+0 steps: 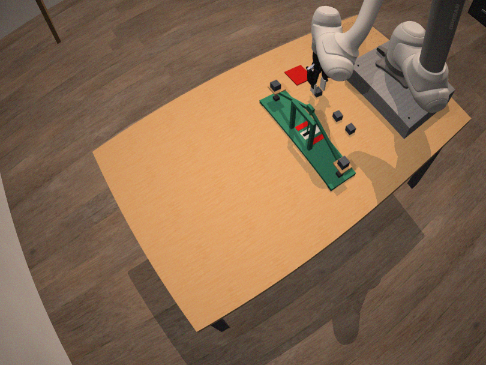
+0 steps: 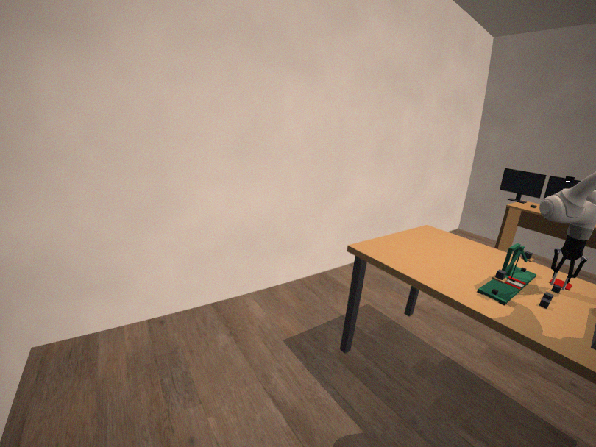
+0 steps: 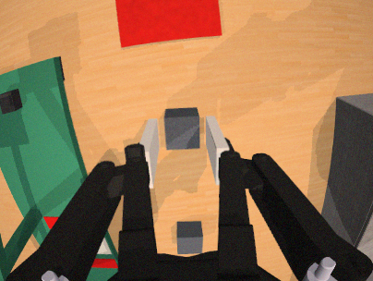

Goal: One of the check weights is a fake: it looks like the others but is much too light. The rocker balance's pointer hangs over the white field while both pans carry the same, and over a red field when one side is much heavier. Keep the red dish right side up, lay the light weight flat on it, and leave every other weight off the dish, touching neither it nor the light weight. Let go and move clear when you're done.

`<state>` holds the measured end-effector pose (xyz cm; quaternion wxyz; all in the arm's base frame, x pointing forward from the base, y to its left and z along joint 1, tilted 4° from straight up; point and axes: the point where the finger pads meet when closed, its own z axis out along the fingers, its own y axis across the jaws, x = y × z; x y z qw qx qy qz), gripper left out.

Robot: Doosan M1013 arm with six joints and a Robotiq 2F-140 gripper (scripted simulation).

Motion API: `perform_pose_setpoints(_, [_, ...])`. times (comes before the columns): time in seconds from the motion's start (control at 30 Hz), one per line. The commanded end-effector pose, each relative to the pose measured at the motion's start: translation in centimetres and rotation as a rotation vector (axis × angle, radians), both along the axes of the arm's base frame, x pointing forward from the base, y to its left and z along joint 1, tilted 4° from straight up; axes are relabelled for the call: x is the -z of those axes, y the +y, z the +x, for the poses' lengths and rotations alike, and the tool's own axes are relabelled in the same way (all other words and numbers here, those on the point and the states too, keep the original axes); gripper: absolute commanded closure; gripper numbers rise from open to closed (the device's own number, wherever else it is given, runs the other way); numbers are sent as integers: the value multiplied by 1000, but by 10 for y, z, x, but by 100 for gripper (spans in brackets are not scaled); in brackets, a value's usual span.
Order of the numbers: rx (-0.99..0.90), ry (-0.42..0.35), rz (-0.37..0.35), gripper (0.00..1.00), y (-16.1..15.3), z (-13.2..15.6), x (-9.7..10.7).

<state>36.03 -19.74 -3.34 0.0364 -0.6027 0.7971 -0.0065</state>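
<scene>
My gripper (image 1: 318,87) (image 2: 558,284) (image 3: 182,131) is open, its fingertips on either side of a dark grey weight (image 1: 317,92) (image 3: 182,132) on the table, with gaps at both sides. Two more weights (image 1: 337,116) (image 1: 350,128) stand on the table in a row; one of them (image 3: 189,238) shows low in the wrist view. The green rocker balance (image 1: 323,164) (image 2: 498,291) (image 3: 39,139) carries one weight (image 1: 275,84) on its far pan and one weight (image 1: 343,162) on its near pan. The dark pointer appears over the white field. The red dish (image 1: 297,75) (image 3: 168,20) lies flat with nothing on it.
The grey robot base plate (image 1: 386,90) (image 3: 353,152) stands on the table beside the row of weights. The balance's upright posts (image 1: 311,137) and beam rise on the other side of the row. The table's edge runs beyond the red dish.
</scene>
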Motion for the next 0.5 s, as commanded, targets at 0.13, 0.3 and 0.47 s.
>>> perform_pose_setpoints(0.13, [-1,-2,1,65,3,1,15])
perform_pose_setpoints(0.3, [-1,-2,1,65,3,1,21])
perform_pose_setpoints(0.47, [-1,-2,1,65,3,1,22])
